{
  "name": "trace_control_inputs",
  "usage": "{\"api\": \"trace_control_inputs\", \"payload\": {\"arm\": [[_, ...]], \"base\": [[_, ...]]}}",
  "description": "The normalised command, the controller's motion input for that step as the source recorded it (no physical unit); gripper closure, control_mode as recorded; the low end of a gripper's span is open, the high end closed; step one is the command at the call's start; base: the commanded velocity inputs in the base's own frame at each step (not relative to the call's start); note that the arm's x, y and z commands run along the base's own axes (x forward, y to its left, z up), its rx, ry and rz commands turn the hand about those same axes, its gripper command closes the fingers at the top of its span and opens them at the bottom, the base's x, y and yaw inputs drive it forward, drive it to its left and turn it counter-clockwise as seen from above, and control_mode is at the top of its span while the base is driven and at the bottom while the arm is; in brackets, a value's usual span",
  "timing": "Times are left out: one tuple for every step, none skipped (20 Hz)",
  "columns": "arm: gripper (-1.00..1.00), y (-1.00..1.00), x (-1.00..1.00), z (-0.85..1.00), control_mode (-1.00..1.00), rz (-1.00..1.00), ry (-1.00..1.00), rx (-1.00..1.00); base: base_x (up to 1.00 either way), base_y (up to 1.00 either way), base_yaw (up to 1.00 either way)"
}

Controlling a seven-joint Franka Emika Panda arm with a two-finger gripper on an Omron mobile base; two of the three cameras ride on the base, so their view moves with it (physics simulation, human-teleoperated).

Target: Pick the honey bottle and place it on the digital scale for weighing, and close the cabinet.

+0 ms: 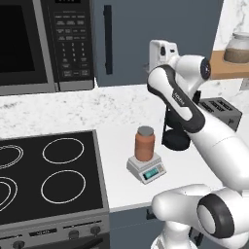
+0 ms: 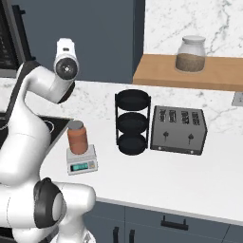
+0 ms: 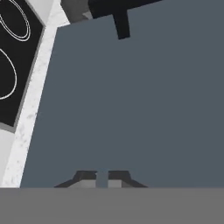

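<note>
The honey bottle (image 1: 145,144) (image 2: 77,137), orange-brown with a grey lid, stands upright on the digital scale (image 1: 148,171) (image 2: 81,164) on the white counter. Nothing is touching the bottle. The arm reaches up and back to the dark blue-grey cabinet (image 1: 160,24) (image 2: 85,38). In the hand view my gripper (image 3: 102,178) is shut and empty, its fingertips (image 3: 87,177) close against the flat door (image 3: 131,109). The door's dark bar handle (image 1: 107,39) (image 3: 120,22) lies well off to the side of the hand. In both base views the door looks flush with the cabinet front.
A black microwave (image 1: 48,44) hangs left of the cabinet, over the black cooktop (image 1: 48,175). Right of the scale stand a black three-tier rack (image 2: 133,121) and a dark toaster (image 2: 179,129). A glass jar (image 2: 191,54) sits on a wooden shelf (image 2: 156,71).
</note>
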Motion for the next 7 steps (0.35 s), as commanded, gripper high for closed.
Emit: {"api": "trace_control_inputs", "payload": {"arm": [[1.0, -0.43, 0.35, 0.0, -1.0, 0.0, -0.01, 0.01], [1.0, -0.54, 0.0, 0.0, -1.0, 0.0, -0.09, 0.05], [1.0, -0.55, -0.02, 0.0, -1.0, 0.0, -0.19, 0.07], [1.0, -0.61, -0.31, 0.0, -1.0, 0.0, -0.27, 0.1], [1.0, -0.69, -0.47, 0.0, -1.0, 0.0, -0.31, 0.13], [1.0, -0.74, -0.61, 0.0, -1.0, 0.0, -0.34, 0.15], [1.0, -0.76, -0.84, 0.0, -1.0, 0.0, -0.39, 0.16]], "base": [[0.0, 0.0, 0.0], [0.0, 0.0, 0.0], [0.0, 0.0, 0.0], [0.0, 0.0, 0.0], [0.0, 0.0, 0.0], [0.0, 0.0, 0.0], [0.0, 0.0, 0.0]]}}
